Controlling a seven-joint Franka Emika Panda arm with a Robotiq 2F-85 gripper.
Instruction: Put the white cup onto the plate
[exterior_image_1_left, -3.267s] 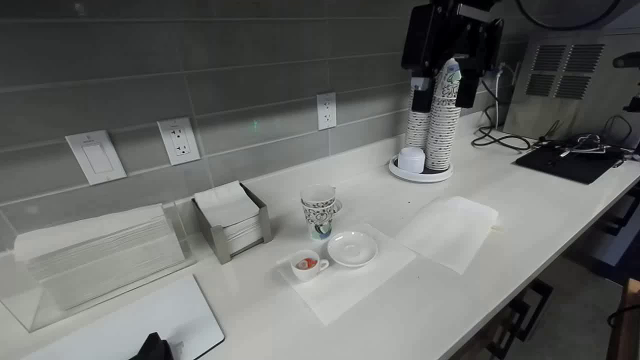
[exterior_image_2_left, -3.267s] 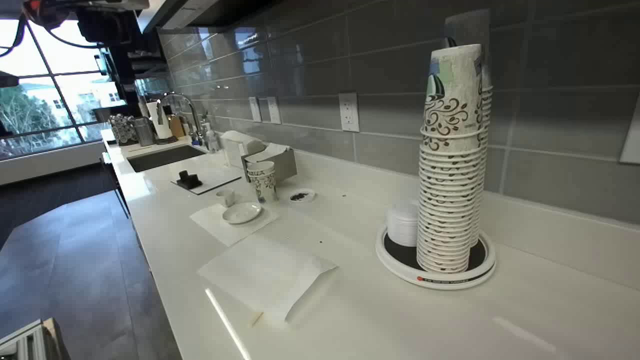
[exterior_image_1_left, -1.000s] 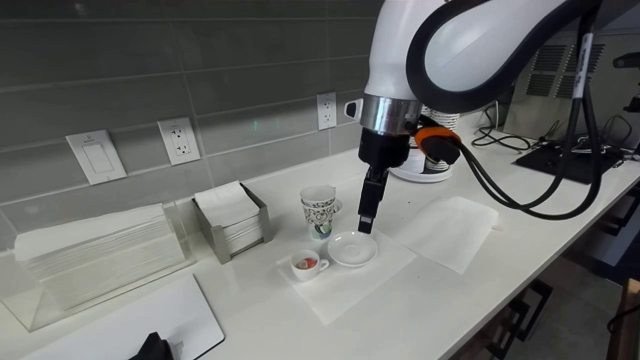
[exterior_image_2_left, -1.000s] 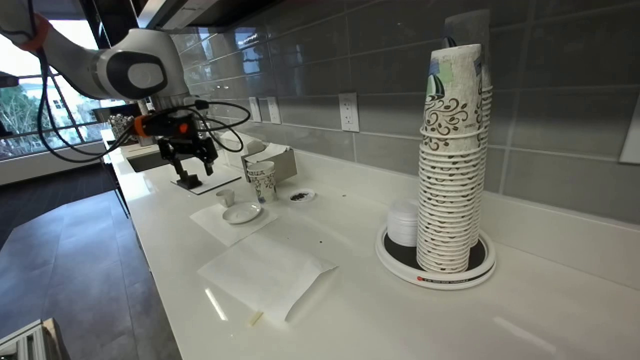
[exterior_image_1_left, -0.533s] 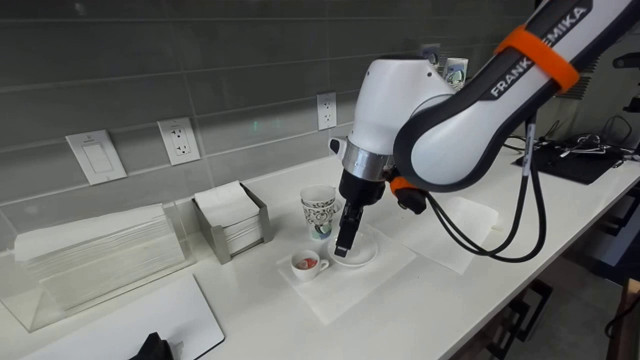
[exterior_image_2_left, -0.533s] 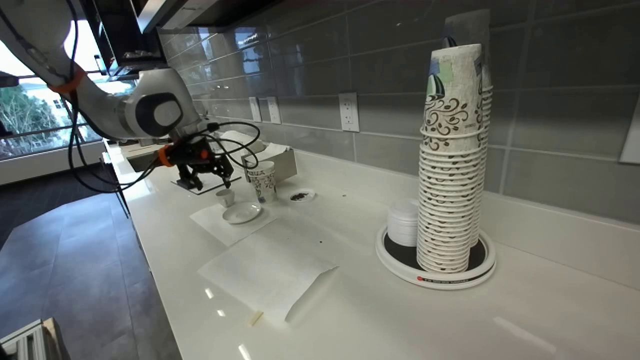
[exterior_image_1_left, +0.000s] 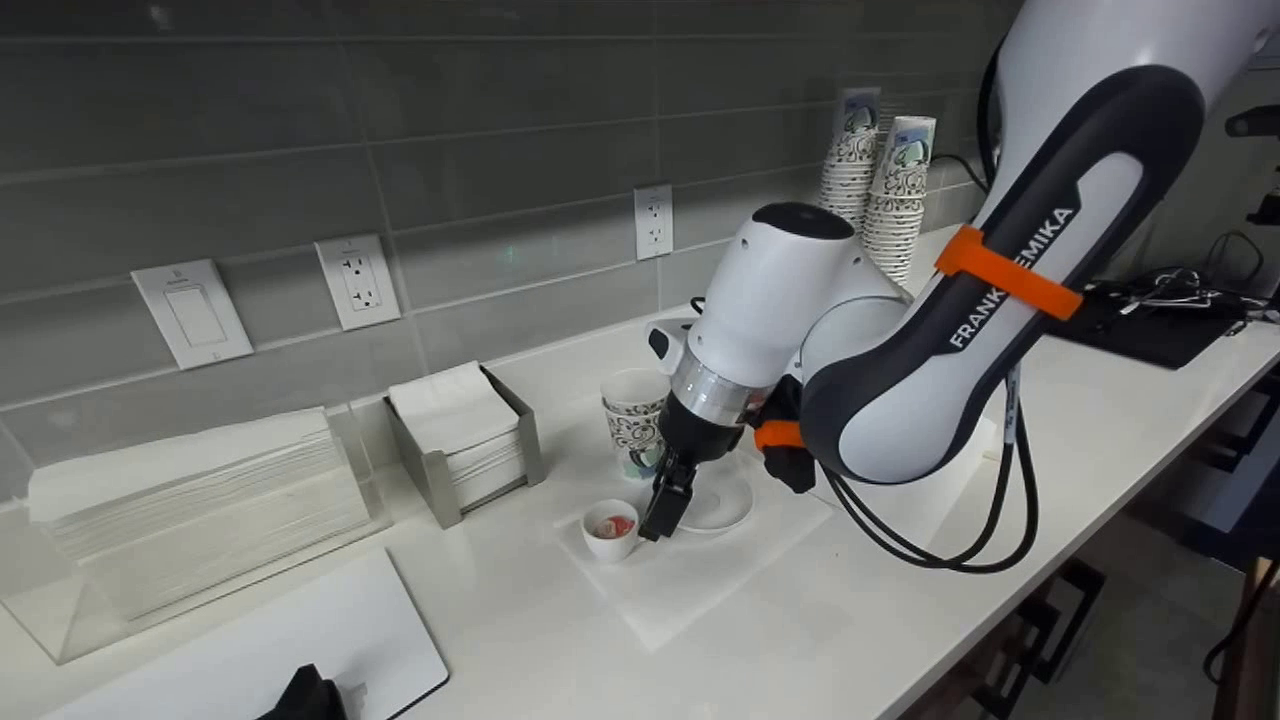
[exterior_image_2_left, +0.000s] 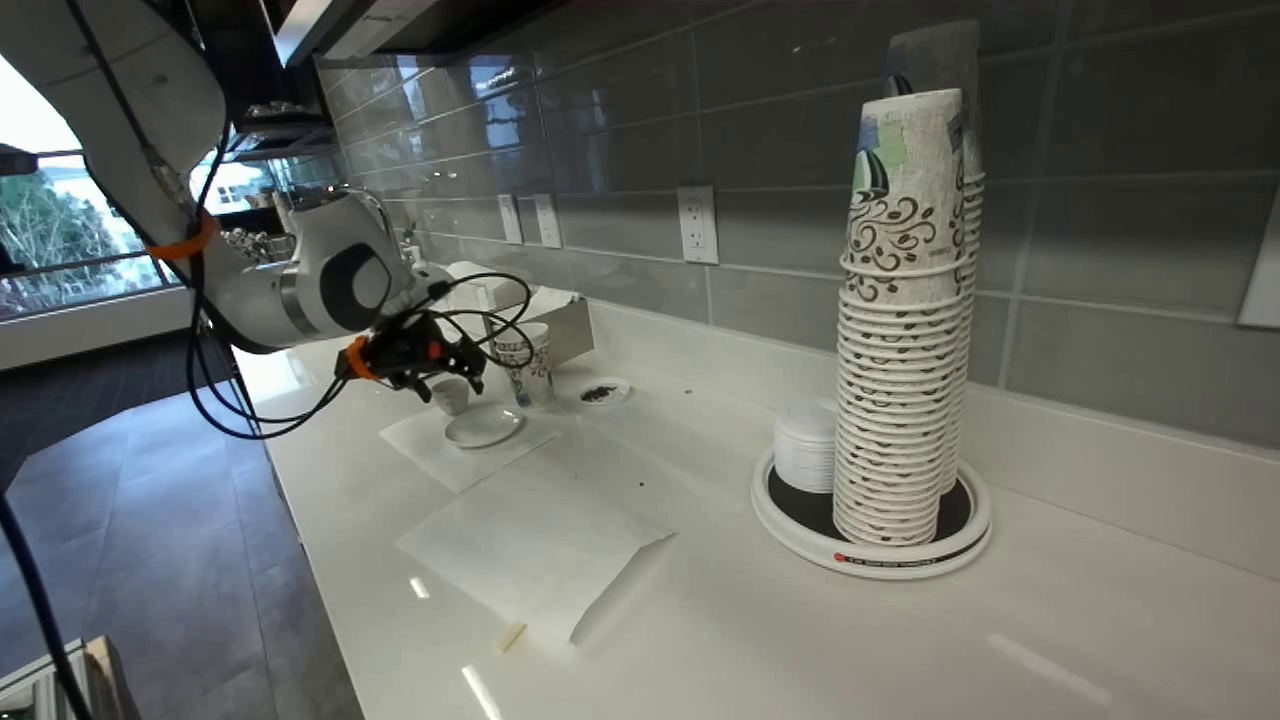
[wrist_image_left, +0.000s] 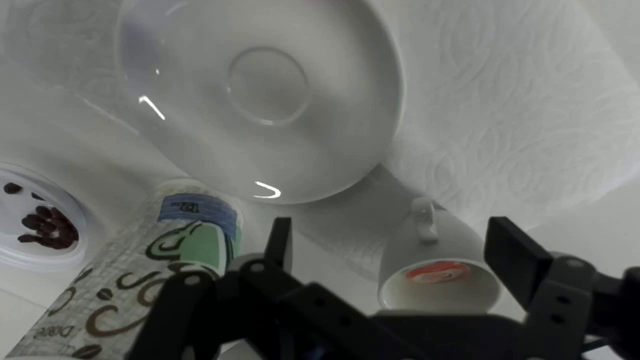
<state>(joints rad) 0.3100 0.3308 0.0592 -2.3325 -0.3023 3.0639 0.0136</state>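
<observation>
The white cup (exterior_image_1_left: 606, 546) has a red patch inside and a small handle. It stands upright at the edge of a paper sheet, beside the plate. It also shows in an exterior view (exterior_image_2_left: 452, 398), partly behind the gripper, and in the wrist view (wrist_image_left: 435, 240). The plate (exterior_image_1_left: 722, 508), a round white saucer, holds nothing; it also shows in an exterior view (exterior_image_2_left: 484, 428) and in the wrist view (wrist_image_left: 265, 150). My gripper (wrist_image_left: 390, 225) is open, with the cup between its fingers in the wrist view, nearer the right finger. In an exterior view the gripper (exterior_image_1_left: 656, 524) hangs low next to the cup's handle side.
Stacked patterned paper cups (exterior_image_1_left: 632, 440) stand close behind the plate and gripper. A white lid with dark beans (exterior_image_2_left: 604, 391) lies beside them. A napkin holder (exterior_image_1_left: 490, 480) stands nearby. Cup towers (exterior_image_2_left: 890, 400) stand on a round tray (exterior_image_2_left: 870, 568). Another paper sheet (exterior_image_2_left: 540, 560) lies on the counter.
The arm has come in from far off and moved down over the plate to the cup, fingers open. The cup and plate have not moved.
</observation>
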